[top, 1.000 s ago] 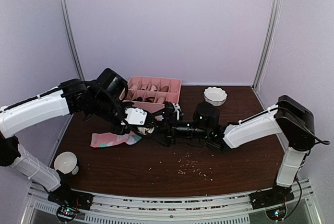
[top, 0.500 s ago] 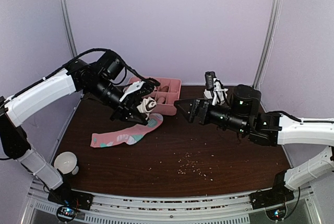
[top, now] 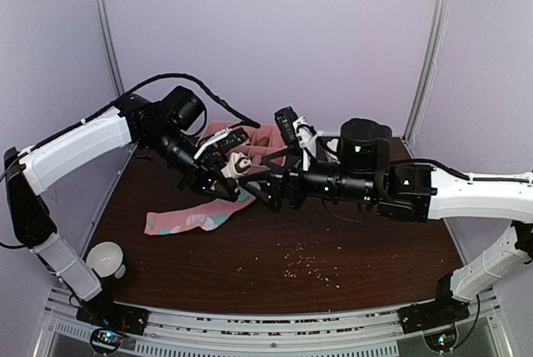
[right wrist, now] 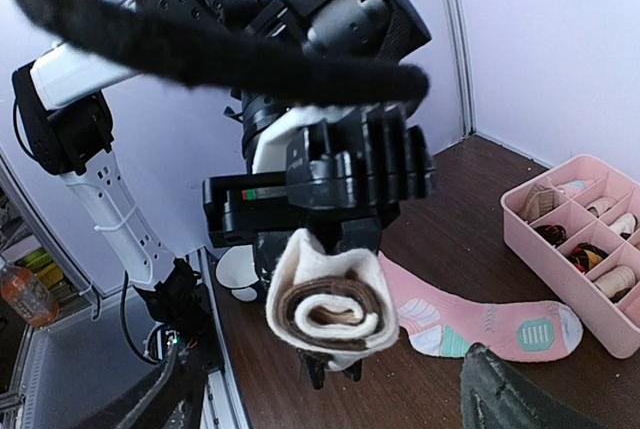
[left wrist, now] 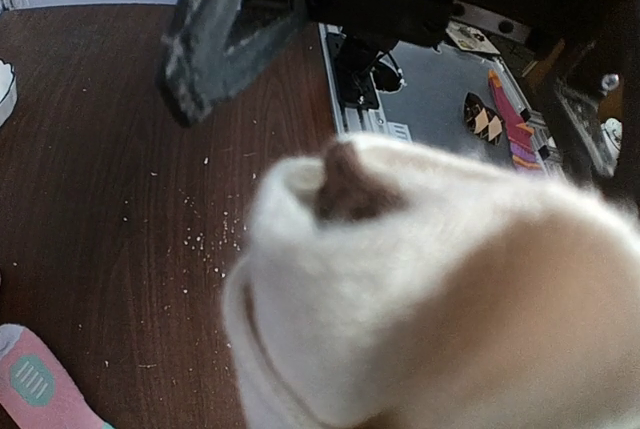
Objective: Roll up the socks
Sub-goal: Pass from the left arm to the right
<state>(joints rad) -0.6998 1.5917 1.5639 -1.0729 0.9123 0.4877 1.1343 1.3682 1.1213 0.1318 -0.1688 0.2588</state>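
Observation:
The cream sock (right wrist: pixel 330 314), rolled into a tight spiral with a dark brown layer inside, hangs in the air above the table. My left gripper (top: pixel 226 176) is shut on it from behind. In the left wrist view the cream sock (left wrist: pixel 430 289) fills the lower right, with the fingers showing above it. My right gripper (top: pixel 262 184) faces the roll's end, open, with its fingers (right wrist: pixel 510 394) on either side below it and not touching. The pink sock (top: pixel 187 220) with teal and white patches lies flat on the table under the left arm; the pink sock (right wrist: pixel 470 324) also shows behind the roll.
A pink divided tray (right wrist: pixel 570 239) holding small items stands at the back of the table, partly hidden by the arms. A white cup (top: pixel 106 259) sits at the near left corner. Crumbs (top: pixel 308 261) are scattered near the front middle. A black cable (right wrist: pixel 230 54) crosses the right wrist view.
The left gripper has lifted the rolled cream sock off the table and holds it up. The right arm pulled back to the right, then swung left up to the roll.

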